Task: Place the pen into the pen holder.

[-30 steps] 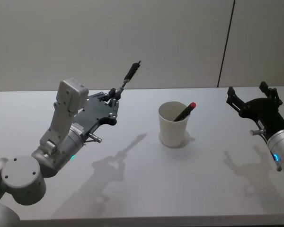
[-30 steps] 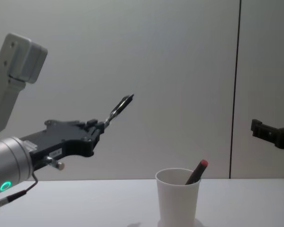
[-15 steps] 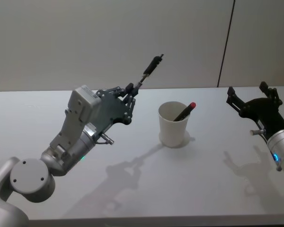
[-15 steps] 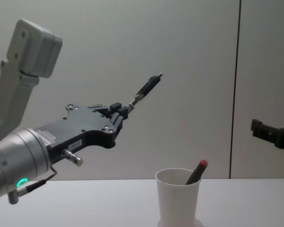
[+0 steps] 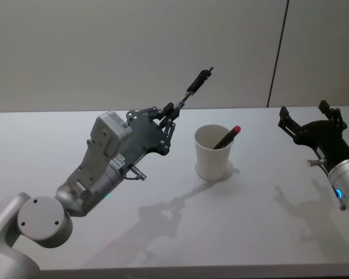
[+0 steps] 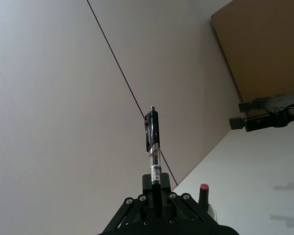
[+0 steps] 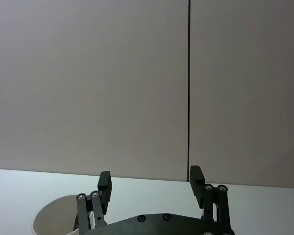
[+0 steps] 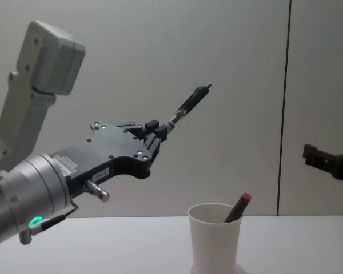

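Note:
My left gripper point(image 5: 169, 111) is shut on the lower end of a black pen point(image 5: 196, 83), which sticks up and to the right, high above the table and just left of the pen holder. In the chest view the pen point(image 8: 190, 103) slants upward from the left gripper point(image 8: 160, 130), well above the cup. The pen holder point(image 5: 213, 152) is a white paper cup at the table's middle, and a dark pen with a red tip point(image 5: 228, 136) leans inside it. The left wrist view shows the held pen point(image 6: 154, 142) rising from the left gripper point(image 6: 156, 185). My right gripper point(image 5: 309, 117) is open, off to the right.
The white table point(image 5: 180, 232) runs wide in front of and around the cup. A grey wall with a dark vertical seam point(image 5: 277, 52) stands behind. The right wrist view shows the cup's rim point(image 7: 49, 215) beyond the open right gripper point(image 7: 151, 182).
My left arm has carried the pen to the right and upward, closer to the cup. The right arm and the cup have stayed still.

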